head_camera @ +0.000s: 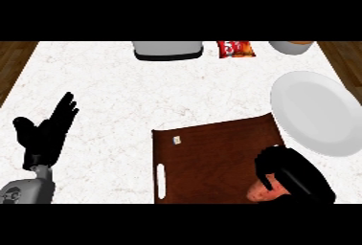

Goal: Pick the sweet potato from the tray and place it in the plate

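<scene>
White speckled counter (pixel 141 91), brown wooden floor (pixel 14 60) either side

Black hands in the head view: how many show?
2. The left black hand rests open at the view's left; the right black hand curls round the orange sweet potato over the brown wooden tray.

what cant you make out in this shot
Sweet potato: head view, mostly hidden by the right hand curled round it; only a pinkish end shows.
Grey object and pale vessel: cut off by the top edge, kind unclear.
Red packet: print too small to read.
Pale speck on the tray: too small to identify.
</scene>
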`<state>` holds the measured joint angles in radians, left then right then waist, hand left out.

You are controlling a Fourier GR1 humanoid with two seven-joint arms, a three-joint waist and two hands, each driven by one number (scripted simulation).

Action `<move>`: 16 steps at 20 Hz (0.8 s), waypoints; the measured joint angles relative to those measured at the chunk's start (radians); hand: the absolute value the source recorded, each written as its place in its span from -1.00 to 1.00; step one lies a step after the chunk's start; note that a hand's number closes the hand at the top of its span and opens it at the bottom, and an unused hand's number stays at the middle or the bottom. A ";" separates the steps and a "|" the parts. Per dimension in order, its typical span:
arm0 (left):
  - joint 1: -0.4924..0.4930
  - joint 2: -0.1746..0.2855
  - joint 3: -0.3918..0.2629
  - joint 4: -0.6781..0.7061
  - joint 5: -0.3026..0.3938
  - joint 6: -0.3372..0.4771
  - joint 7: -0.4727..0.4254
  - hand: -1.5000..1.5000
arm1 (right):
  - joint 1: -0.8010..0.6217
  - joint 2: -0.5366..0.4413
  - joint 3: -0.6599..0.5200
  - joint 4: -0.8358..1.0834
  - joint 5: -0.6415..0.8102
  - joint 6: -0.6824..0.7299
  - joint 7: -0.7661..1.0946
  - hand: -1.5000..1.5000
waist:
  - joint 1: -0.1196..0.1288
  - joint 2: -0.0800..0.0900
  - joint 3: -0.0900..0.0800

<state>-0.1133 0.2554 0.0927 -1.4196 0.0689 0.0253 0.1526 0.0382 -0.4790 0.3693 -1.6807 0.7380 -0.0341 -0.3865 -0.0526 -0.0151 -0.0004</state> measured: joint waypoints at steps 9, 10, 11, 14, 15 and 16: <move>-0.015 -0.008 -0.014 -0.029 -0.002 -0.009 0.031 0.00 | 0.147 -0.043 -0.327 -0.181 -0.247 -0.084 -0.008 1.00 | 0.027 0.010 0.000; -0.029 -0.012 -0.016 -0.020 -0.004 -0.008 0.034 0.00 | 0.142 -0.043 -0.358 -0.155 -0.275 -0.080 -0.016 1.00 | 0.031 0.011 0.000; -0.036 -0.018 -0.018 -0.012 -0.010 -0.003 0.031 0.00 | 0.146 -0.046 -0.388 -0.138 -0.301 -0.071 -0.025 1.00 | 0.034 0.012 0.000; -0.049 -0.025 -0.017 0.024 -0.017 -0.008 0.006 0.00 | 0.100 -0.066 -0.475 -0.059 -0.386 -0.019 -0.028 1.00 | 0.042 0.015 0.001; -0.061 -0.024 -0.016 0.030 -0.017 -0.011 0.009 0.00 | 0.072 -0.072 -0.496 -0.017 -0.400 -0.006 -0.029 1.00 | 0.045 0.015 0.000; -0.057 -0.027 -0.020 0.018 -0.019 -0.010 0.016 0.00 | 0.042 -0.084 -0.523 0.021 -0.421 0.011 -0.025 1.00 | 0.049 0.015 0.001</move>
<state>-0.1705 0.2284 0.0727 -1.4018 0.0501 0.0151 0.1687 0.0802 -0.5626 -0.1536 -1.6597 0.3169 -0.0231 -0.4113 -0.0038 0.0002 0.0003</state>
